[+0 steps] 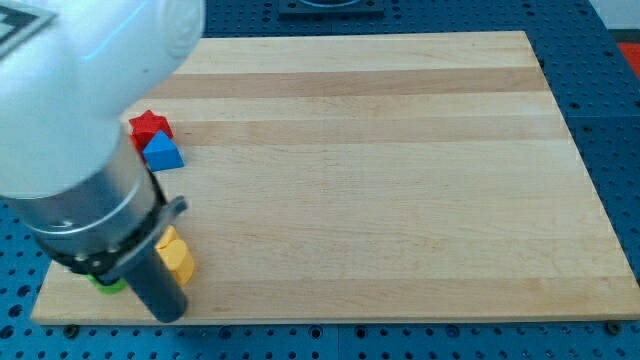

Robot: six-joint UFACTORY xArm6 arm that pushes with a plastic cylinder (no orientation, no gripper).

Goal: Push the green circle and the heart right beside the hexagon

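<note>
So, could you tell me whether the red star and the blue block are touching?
Touching: the camera view shows the red star pressed against the blue block with no board between them.

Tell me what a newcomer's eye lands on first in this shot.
The arm's big white and grey body fills the view's left, my dark tip showing below it. A red star block touches a blue block at the wooden board's left edge. Lower down, a yellow block and a sliver of green block peek out from behind the arm.
</note>
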